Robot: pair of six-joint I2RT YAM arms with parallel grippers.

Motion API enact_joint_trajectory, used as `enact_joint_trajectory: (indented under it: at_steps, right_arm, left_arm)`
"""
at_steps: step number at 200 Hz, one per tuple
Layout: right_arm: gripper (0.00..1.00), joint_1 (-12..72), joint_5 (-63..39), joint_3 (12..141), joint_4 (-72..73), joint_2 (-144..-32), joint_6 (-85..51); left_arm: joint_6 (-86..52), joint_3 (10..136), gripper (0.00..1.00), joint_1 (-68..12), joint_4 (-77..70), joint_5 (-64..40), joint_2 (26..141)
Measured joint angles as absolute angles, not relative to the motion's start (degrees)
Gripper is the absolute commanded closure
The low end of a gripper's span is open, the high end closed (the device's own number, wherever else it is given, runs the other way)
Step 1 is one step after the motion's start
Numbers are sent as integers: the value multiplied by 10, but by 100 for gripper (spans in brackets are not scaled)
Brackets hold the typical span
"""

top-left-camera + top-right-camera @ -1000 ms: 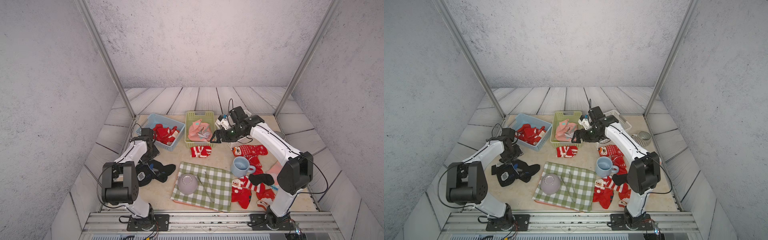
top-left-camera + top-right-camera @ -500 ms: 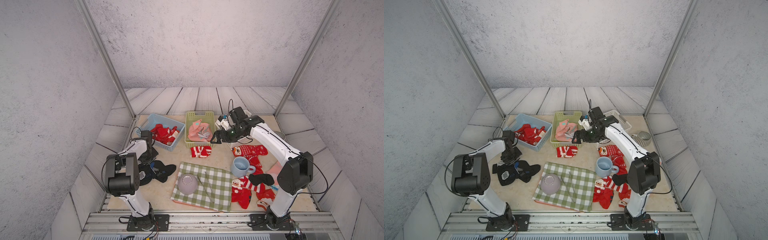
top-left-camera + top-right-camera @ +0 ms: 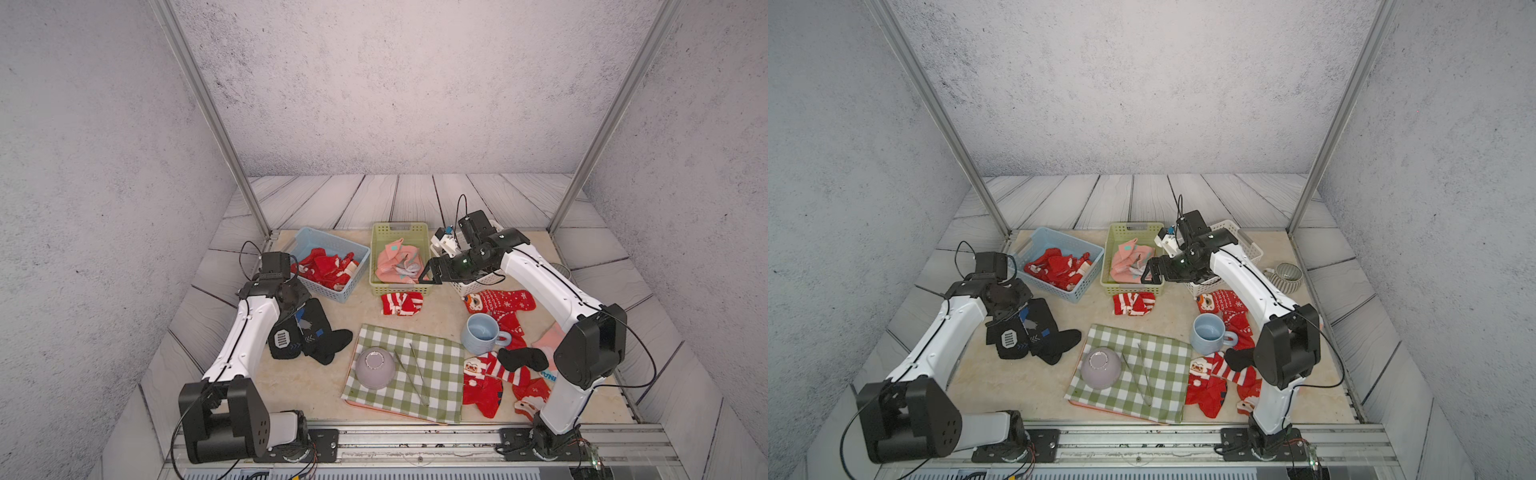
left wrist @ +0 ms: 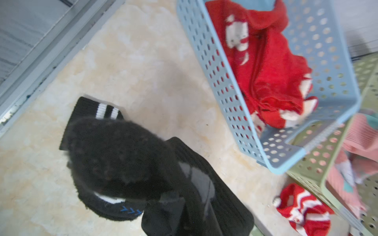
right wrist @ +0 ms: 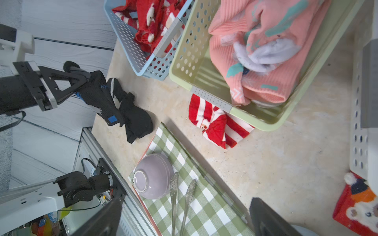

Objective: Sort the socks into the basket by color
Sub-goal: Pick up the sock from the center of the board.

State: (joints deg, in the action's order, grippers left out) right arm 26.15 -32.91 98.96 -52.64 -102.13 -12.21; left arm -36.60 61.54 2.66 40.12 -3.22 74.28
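Blue chevrons ">>>" mark a black sock [image 4: 114, 208] at the table's 9 o'clock. Blue letters, seemingly "NN" and partly hidden, mark a pale cloth [image 3: 547, 377] at 4 o'clock.

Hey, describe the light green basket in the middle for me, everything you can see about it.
The light green basket is a rectangular plastic bin with rows of round holes in its walls and a grey label strip on its near end. It stands upright on the table between the blue basket and a white basket. Inside lie bunched pink socks with teal patches. A red striped sock lies at its near end.
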Motion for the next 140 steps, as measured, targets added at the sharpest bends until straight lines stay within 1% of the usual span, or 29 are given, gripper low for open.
enact_joint_trajectory:
  at_steps: [62, 95, 140]
  right_arm:
    - [1, 271, -368, 1000, -517, -1031, -124]
    - [1, 279, -397, 1018, -515, -1031, -124]
    - [1, 281, -458, 1076, -480, -1056, -152]
  left_arm:
    - [-326, 671, 100, -20, 416, -89, 696]
    - [-301, 710, 100, -73, 413, -101, 673]
    - [-259, 724, 100, -132, 363, -177, 652]
